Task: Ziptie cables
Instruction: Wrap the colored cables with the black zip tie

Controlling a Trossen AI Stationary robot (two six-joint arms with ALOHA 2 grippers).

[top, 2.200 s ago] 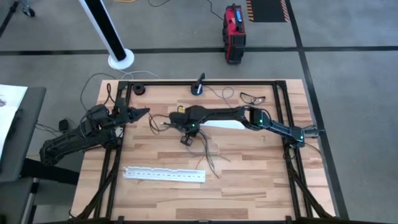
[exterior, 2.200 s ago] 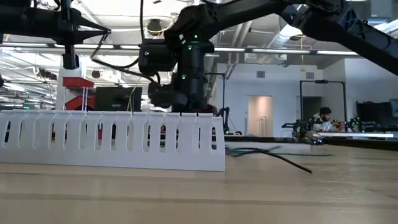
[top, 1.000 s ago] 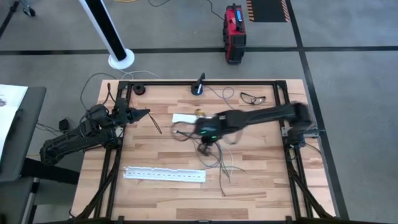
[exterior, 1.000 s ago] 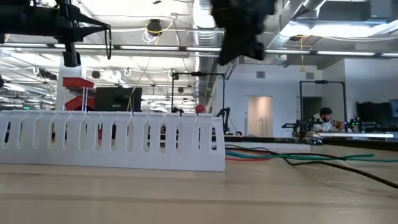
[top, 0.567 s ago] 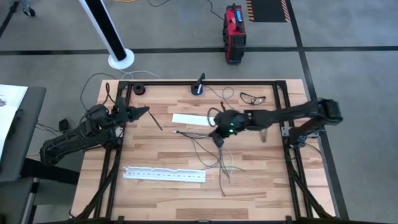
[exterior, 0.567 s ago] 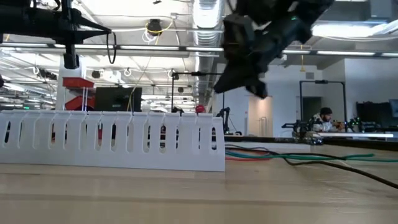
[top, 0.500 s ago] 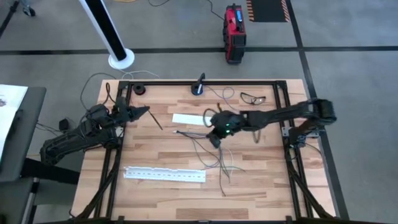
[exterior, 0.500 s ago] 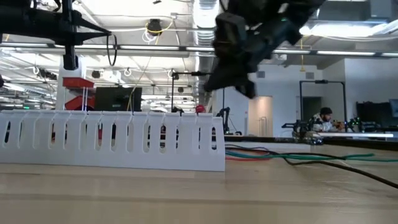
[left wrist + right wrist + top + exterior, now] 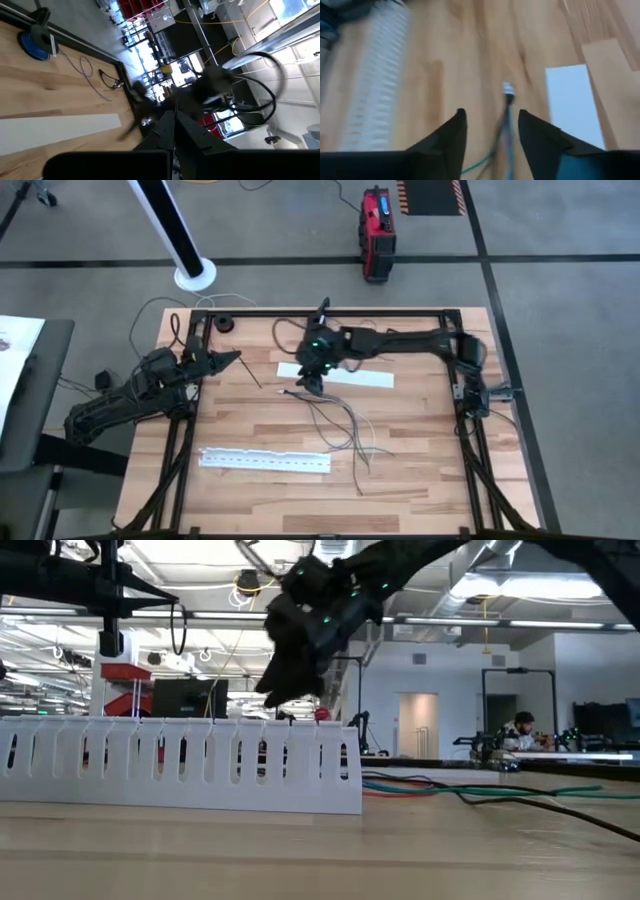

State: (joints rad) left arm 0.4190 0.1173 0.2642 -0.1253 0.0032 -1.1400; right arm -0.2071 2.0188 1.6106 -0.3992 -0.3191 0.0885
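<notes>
The cables (image 9: pixel 340 422) lie in a loose, straggly bunch at the table's middle and also show in the low view (image 9: pixel 470 794). One cable's plug end (image 9: pixel 507 90) points toward the table's left. My right gripper (image 9: pixel 306 382) hovers open above that end, tilted down, one finger on either side of the cable (image 9: pixel 490 117), clear of it. My left gripper (image 9: pixel 237 358) stays raised at the table's far left, shut on a thin dark zip tie (image 9: pixel 252 377). My left gripper pinches the zip tie's upper end (image 9: pixel 176 598) between its two fingertips. The fingers lie about level and point toward the table's right. The tie hangs below the tips (image 9: pixel 183 625); whether its lower end (image 9: pixel 259 386) touches the table I cannot tell.
A flat white strip (image 9: pixel 350 377) lies just beyond the right gripper. A perforated white strip (image 9: pixel 265 461) lies near the front edge (image 9: pixel 180 765). Glasses (image 9: pixel 405 337), a blue-black device (image 9: pixel 318 323) and a black disc (image 9: pixel 222 324) sit along the far edge.
My right gripper has swung from above the cable bunch toward the table's far edge and left, ending over the cable's plug end. The cables have stayed where they lie.
</notes>
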